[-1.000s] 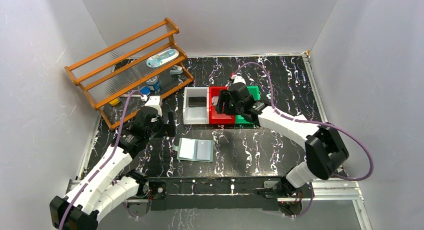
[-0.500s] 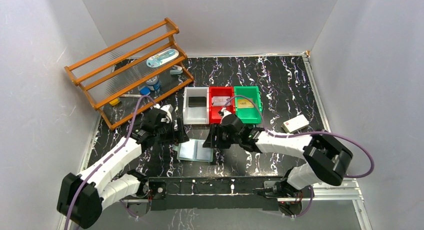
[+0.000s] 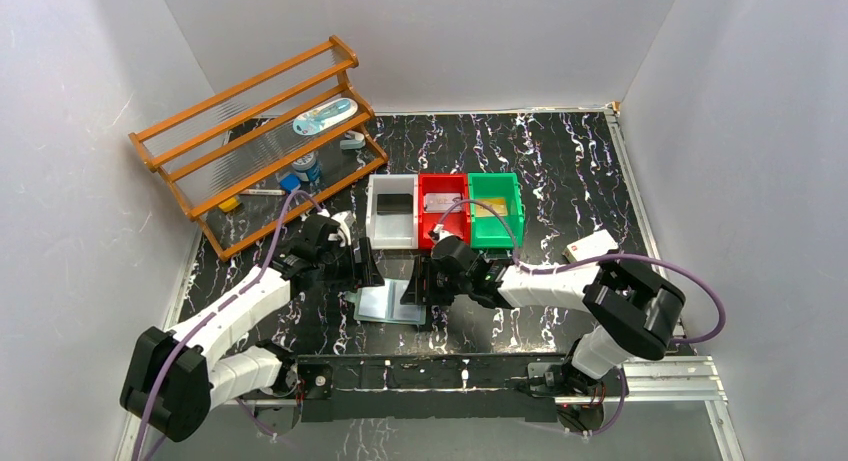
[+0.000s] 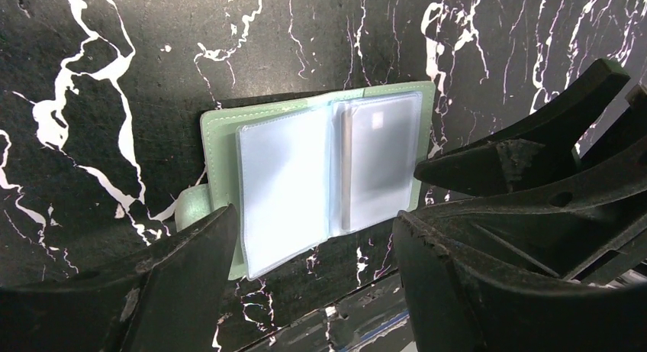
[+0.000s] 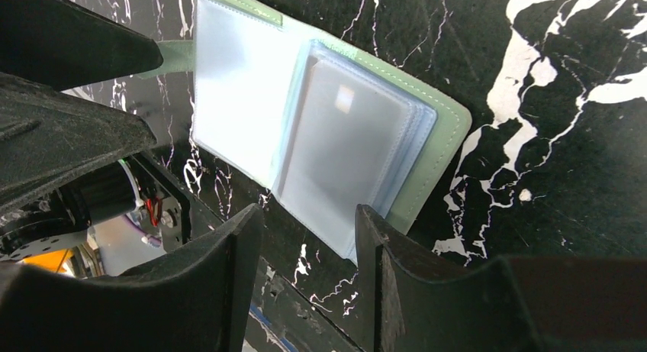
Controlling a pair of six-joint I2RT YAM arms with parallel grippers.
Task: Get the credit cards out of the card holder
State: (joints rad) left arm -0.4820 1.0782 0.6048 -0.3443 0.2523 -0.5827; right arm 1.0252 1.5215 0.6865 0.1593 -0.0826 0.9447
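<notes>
The card holder (image 3: 390, 303) lies spread open on the worktop (image 3: 560, 171), close to the near edge. The rail my bases are bolted to is just in front of it, so there is little room on that side. Beyond it, the white bin (image 3: 392, 179), red bin (image 3: 442, 178) and green bin (image 3: 495, 176) stand in a row. To the right the worktop is open as far as a white box (image 3: 590, 246), and the wooden rack (image 3: 250, 91) stands well off to the far left.

My left gripper (image 4: 313, 230) hangs over the holder's left half with its jaws fairly wide and nothing between them. My right gripper (image 5: 305, 218) is over the right half, jaws narrower but still apart, also holding nothing. I cannot tell whether either fingertip touches the cover. A pale card (image 4: 379, 165) sits in the right-hand clear pocket. A dark card (image 3: 396, 203) lies in the white bin, and one card each lies in the red bin (image 3: 440, 199) and the green bin (image 3: 487, 209).

A second ago my right gripper was up over the bins and my left was back near the rack. Both have since come in to the holder and narrowed, and the holder has not moved.
</notes>
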